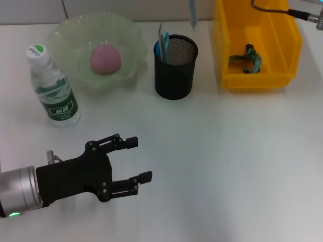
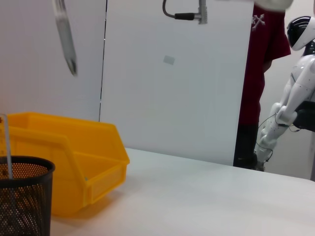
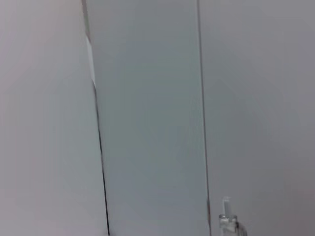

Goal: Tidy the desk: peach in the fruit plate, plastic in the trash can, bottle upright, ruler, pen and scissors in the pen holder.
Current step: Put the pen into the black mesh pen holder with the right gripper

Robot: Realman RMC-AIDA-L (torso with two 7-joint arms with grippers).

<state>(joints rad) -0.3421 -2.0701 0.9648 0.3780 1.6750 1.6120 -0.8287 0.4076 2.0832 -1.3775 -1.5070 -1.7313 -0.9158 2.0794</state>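
The left hand (image 1: 135,160) is seen at the lower left of the head view, low over the white table (image 1: 227,161). Its two black fingers are spread wide apart, and nothing is held between them. The water bottle (image 1: 53,88) is found above the hand in the frame, at the left side, standing upright with its white cap on top. It is near the hand but not touched by it.

The pink peach (image 1: 105,59) is seen in the green fruit plate (image 1: 65,35) at the upper left, just beside the bottle. The black mesh pen holder (image 1: 175,68) is placed at the upper middle, well apart from the hand, with blue things (image 1: 162,43) standing inside it. What they are cannot be told. A thin blue stick (image 1: 192,14) is seen hanging just above the pen holder at the top edge; in the left wrist view the same thing (image 2: 65,37) is shown at the upper left, high over the holder (image 2: 24,196).

The yellow bin (image 1: 222,45) is set at the upper right, with a green crumpled piece (image 1: 248,59) lying inside it.

Only a bit of the right arm (image 1: 305,14) is seen at the top right corner. The right hand is not shown.
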